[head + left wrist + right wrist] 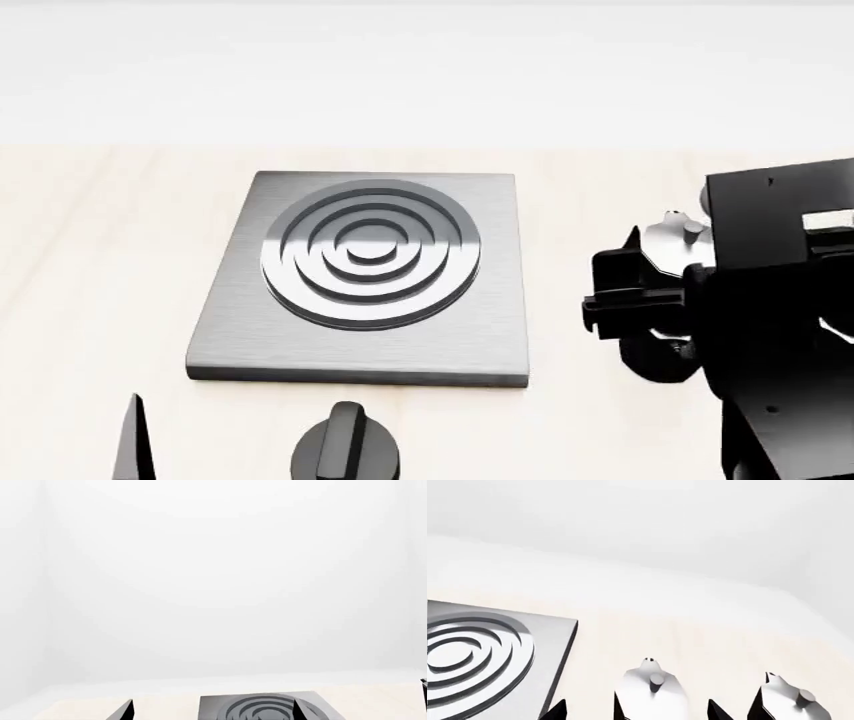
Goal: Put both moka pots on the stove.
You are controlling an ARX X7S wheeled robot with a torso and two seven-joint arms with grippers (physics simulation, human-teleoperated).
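Note:
The stove (360, 280), a square grey plate with ring burners, lies in the middle of the pale table. Two moka pots stand to its right; the right wrist view shows their silver lids, one (650, 687) nearer the stove and one (790, 700) further off. My right gripper (637, 711) is open, and the nearer pot's lid shows between its fingertips (557, 711). From the head, only one pot lid (671, 235) peeks out behind the right arm (787, 300). My left gripper (212, 711) is open and empty, facing the stove (267, 707) from the near side.
A squat black round knob (350, 450) sits on the table just in front of the stove. One left fingertip (131, 440) shows at the lower left. The table runs back to a white wall.

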